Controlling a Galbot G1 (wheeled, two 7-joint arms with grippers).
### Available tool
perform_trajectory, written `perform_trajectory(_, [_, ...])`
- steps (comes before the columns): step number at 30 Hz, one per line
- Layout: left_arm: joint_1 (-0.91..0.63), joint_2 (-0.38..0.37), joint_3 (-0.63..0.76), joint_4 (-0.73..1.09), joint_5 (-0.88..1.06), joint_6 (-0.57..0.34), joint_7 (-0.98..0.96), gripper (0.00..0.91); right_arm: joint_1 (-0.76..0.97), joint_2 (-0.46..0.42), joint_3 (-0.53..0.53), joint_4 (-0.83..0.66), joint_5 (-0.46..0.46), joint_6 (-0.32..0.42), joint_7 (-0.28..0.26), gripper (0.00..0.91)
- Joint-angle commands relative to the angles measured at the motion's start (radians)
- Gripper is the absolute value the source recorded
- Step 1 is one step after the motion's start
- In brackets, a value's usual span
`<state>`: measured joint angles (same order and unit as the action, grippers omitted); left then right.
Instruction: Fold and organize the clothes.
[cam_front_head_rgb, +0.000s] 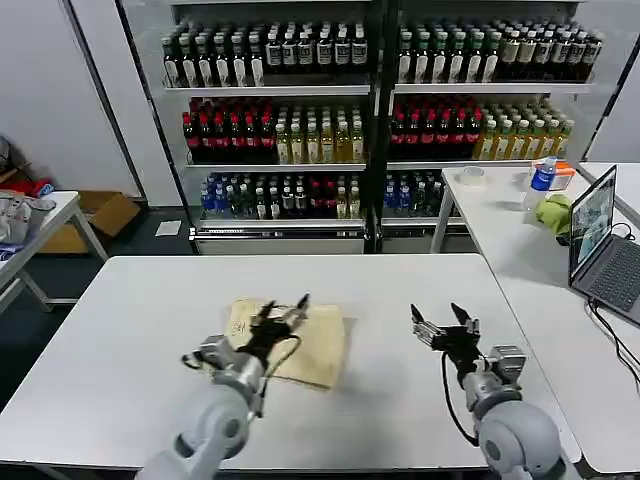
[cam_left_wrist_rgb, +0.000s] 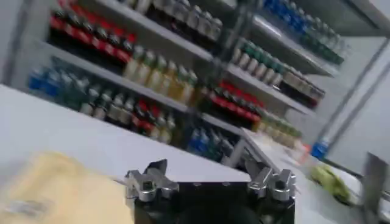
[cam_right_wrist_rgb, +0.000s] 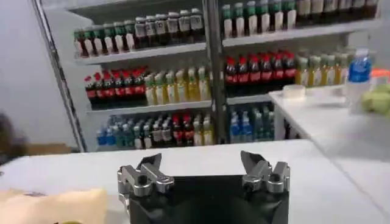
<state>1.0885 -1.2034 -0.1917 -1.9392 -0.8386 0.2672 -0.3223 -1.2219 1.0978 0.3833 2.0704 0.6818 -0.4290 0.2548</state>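
Your left gripper has its jaws spread wide, nothing between them; it hangs over the folded cream-yellow garment, with the fingertips above the cloth's middle and the cloth running out beneath and to both sides of them; whether the tips touch the fabric you cannot tell from the head view. In the left wrist view the same gripper shows its two fingers well apart, and the garment lies just beside and below one finger, flat on the white table.

Your right gripper is also spread, jaws apart and holding nothing; it hovers over bare tabletop, well apart from the garment, which sits off to its left with open table between. In the right wrist view its fingers stand wide, and a corner of the garment shows low and off to one side of them.

Out beyond both sets of jaws, past the table's far edge, stand shelves of bottles; farther off from your right gripper a side table carries a laptop, a blue-capped bottle and a small green cloth.
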Motion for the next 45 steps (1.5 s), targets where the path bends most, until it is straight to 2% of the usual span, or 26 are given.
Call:
perform_trajectory(1, [0.269,0.135,-0.398,-0.118,0.051,-0.06,0.01,0.907,0.147,0.139,-0.127,-0.15,0.285,-0.034,0.012,0.907])
perform_trajectory(5, [0.348,0.122,-0.449,-0.151,0.051,-0.071,0.01,0.907,0.188,0.193,-0.151,-0.201,0.376,-0.05,0.017,0.907])
perform_trajectory(11, [0.376,0.112,-0.488,-0.152,0.025,-0.081,0.016,0.907,0.237,0.244,-0.181,-0.287,0.434,-0.057,0.032,0.907])
perform_trajectory(19, [0.379,0.102,-0.489,-0.161,0.03,-0.083,0.023,0.907,0.264,0.313,-0.21,-0.379,0.448,-0.055,0.057,0.907])
perform_trajectory(25, [0.383,0.089,-0.486,-0.169,0.03,-0.083,0.024,0.907,0.264,0.329,-0.234,-0.398,0.45,-0.048,0.085,0.907])
perform_trajectory(35, [0.395,0.089,-0.494,-0.184,0.024,-0.084,0.024,0.907,0.266,0.346,-0.249,-0.412,0.448,-0.038,0.1,0.907])
perform_trajectory(36, [0.395,0.088,-0.494,-0.186,0.023,-0.084,0.024,0.907,0.266,0.346,-0.251,-0.411,0.448,-0.033,0.1,0.846])
perform_trajectory(38, [0.394,0.087,-0.495,-0.186,0.023,-0.084,0.024,0.907,0.264,0.348,-0.252,-0.41,0.448,-0.029,0.101,0.181])
perform_trajectory(39, [0.394,0.087,-0.495,-0.186,0.022,-0.084,0.024,0.907,0.264,0.349,-0.253,-0.409,0.448,-0.027,0.102,0.0])
perform_trajectory(45, [0.398,0.087,-0.502,-0.189,0.016,-0.084,0.024,0.907,0.264,0.346,-0.248,-0.409,0.449,-0.018,0.106,0.0])
